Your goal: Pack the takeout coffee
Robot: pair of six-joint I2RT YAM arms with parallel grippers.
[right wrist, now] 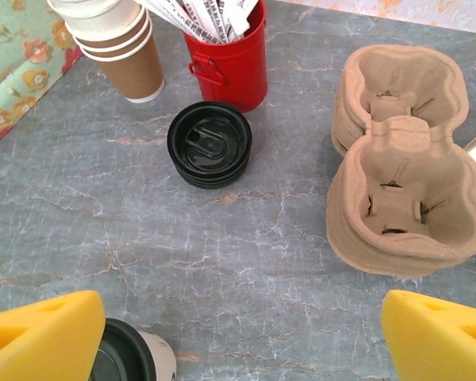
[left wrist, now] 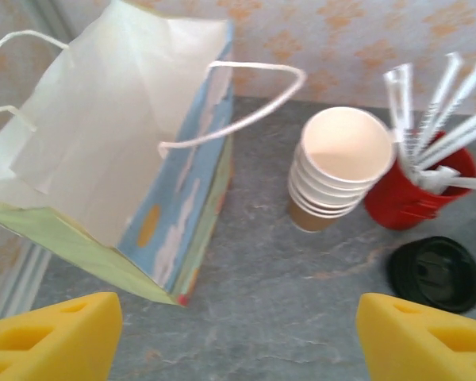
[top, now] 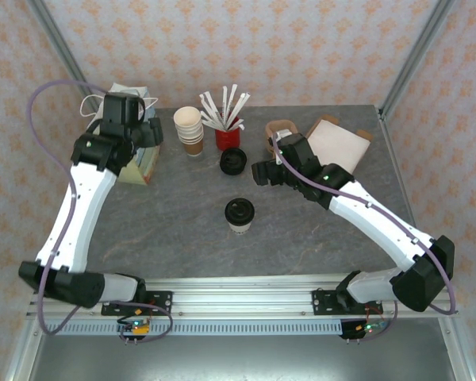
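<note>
Where the top camera looks down on the grey stone-patterned table, the takeout coffee stands upright near the middle, black lid on, apart from both arms. The left gripper hangs over the paper bag at the far left. The right gripper sits between the coffee and a brown pulp cup carrier. A stack of lidless cups, a red tin of wrapped sticks and a pile of loose black lids lie along the back.

In the left wrist view, the yellow fingers stand wide apart with only bare table between them, so this hand is released. Ahead, the bag's mouth gapes; its side panel carries a blue, cloud-like print with no legible lettering. The cup stack, tin and lids are to its right.

In the right wrist view, the yellow fingers are likewise spread and grasp nothing. The coffee's lid peeks out just beside the picture-left finger at the bottom edge. The wrappers in the tin bear dark print too small to read. The top loose lid shows moulded relief, unreadable.
</note>
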